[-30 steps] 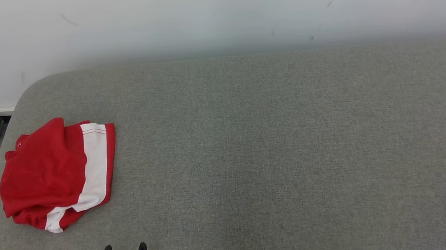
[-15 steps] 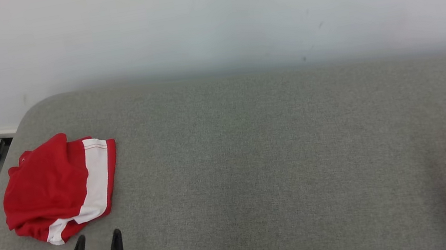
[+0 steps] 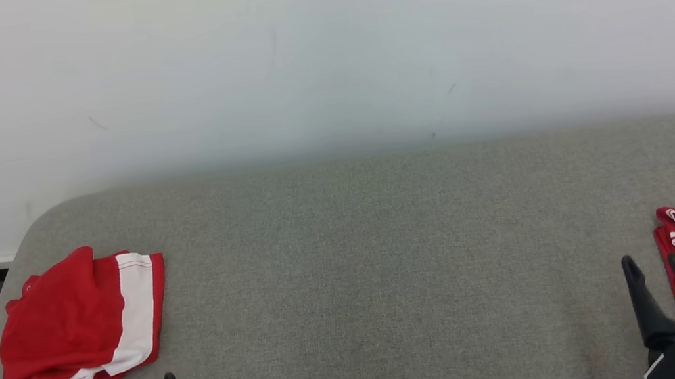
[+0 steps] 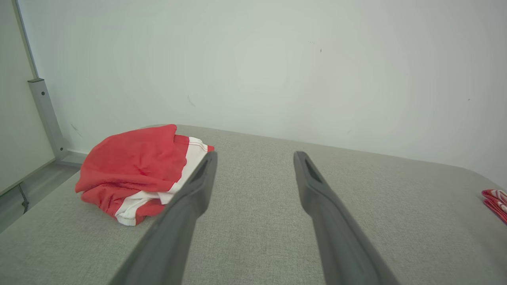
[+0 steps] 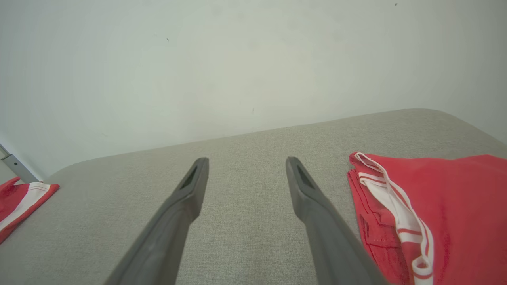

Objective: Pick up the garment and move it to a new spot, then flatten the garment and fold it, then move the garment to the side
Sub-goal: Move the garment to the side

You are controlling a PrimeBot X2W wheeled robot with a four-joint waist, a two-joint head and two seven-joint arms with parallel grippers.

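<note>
Head camera: you look from high up, forward and down over the grey padded surface (image 3: 377, 265) to the white wall (image 3: 314, 49). Left wrist camera: low, along the left gripper (image 4: 255, 155), folded red garment (image 4: 134, 162) near, to its left. Right wrist camera: low, along the right gripper (image 5: 246, 160), second red garment (image 5: 455, 198) close, to its right. Shared by all views: both garments, surface middle, wall.
</note>
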